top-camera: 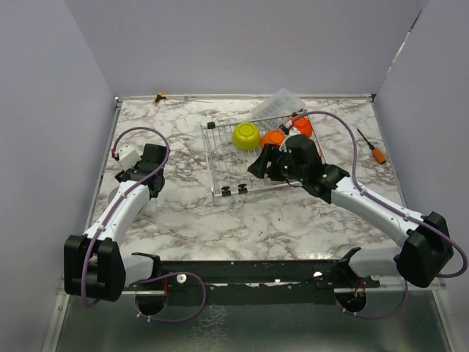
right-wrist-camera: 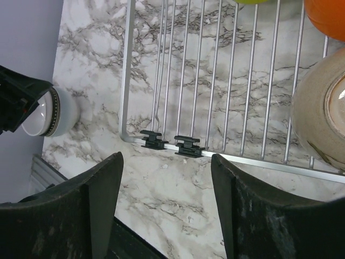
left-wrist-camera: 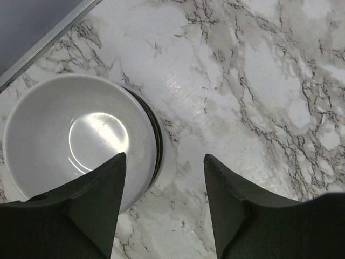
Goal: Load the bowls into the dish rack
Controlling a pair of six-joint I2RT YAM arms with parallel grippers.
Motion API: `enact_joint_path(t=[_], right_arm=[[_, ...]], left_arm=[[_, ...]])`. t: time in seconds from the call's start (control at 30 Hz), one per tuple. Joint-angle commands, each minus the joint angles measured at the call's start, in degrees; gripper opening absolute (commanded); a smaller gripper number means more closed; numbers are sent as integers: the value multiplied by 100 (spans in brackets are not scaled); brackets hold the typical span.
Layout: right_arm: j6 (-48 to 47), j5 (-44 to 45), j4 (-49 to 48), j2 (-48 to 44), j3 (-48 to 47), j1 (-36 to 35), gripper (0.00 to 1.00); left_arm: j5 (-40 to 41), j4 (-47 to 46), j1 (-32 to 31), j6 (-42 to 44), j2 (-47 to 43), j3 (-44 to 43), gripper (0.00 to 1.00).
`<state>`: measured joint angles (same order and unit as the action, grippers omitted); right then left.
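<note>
Beige bowl (right-wrist-camera: 318, 108) half off-frame

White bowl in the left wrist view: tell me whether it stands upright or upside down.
Upright. The white bowl shows its hollow inside facing up, light glinting off its bottom, on the marble table.

white arms (top-camera: 121, 209), black joints (top-camera: 91, 268), purple cables (top-camera: 352, 158)
</note>
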<state>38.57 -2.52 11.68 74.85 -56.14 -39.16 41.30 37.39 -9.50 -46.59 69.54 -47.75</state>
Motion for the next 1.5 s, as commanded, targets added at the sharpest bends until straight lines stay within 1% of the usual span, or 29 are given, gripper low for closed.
enact_joint_path(t=[0.0,0.07,0.13,0.23,0.33,0.37,0.53,0.7,0.97,1.13,1.23,1.3,1.37,1.47], right_arm=[[108,-212,-104,-172,100,13,70],[132,-207,-116,-212,131,13,69],[140,-61,-88,-246,146,11,69],[111,226,35,-292,113,13,69],[51,233,121,-329,50,8,69],[33,371,134,-338,46,13,69],[19,496,199,-373,18,11,69],[12,534,182,-397,35,13,69],[-7,509,206,-322,-9,13,69],[84,486,185,-345,-41,13,69],[94,443,72,-380,-45,9,69],[98,444,64,-375,-91,13,69],[112,446,63,-366,-120,13,69],[186,455,10,-387,-98,13,69]], left_arm=[[-422,-13,228,-31,-129,159,59],[-513,-55,330,5,-156,212,57],[-589,-55,444,-4,-165,252,53],[-713,-82,553,3,-213,299,44],[-724,-91,594,73,-252,285,34],[-742,-89,604,118,-267,257,31],[-823,-85,599,554,-300,45,11],[-911,-28,599,950,-308,-125,0],[-1146,112,599,1158,-546,-244,0],[-1038,439,603,1301,-530,-936,0],[-1180,557,603,1349,-534,-1321,0],[-1411,557,598,1381,-611,-1487,0],[-1846,556,600,1458,-630,-1659,0],[-2952,335,600,1569,-626,-1807,0]])
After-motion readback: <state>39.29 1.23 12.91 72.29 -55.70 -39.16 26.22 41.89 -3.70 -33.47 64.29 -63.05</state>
